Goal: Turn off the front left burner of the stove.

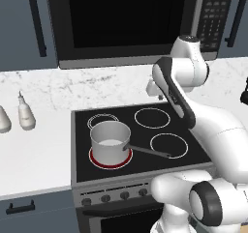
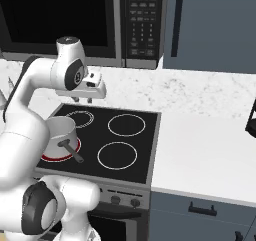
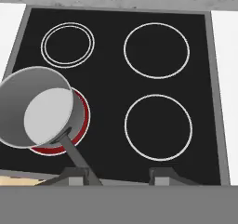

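Observation:
The stove is a black glass cooktop with four ring burners. Its front left burner glows as a red ring under a steel saucepan whose handle points toward the front right. The pan covers most of that ring. A row of small dark knobs lines the grey front panel. My gripper hangs high above the front of the cooktop, pointing down. In the hand view its fingertips stand wide apart with nothing between them, so the gripper is open.
A black-windowed microwave hangs above the stove. Two pale bottles stand on the left counter. A dark object sits at the right edge of the white counter. My own arm crosses the stove's right side in the left base view.

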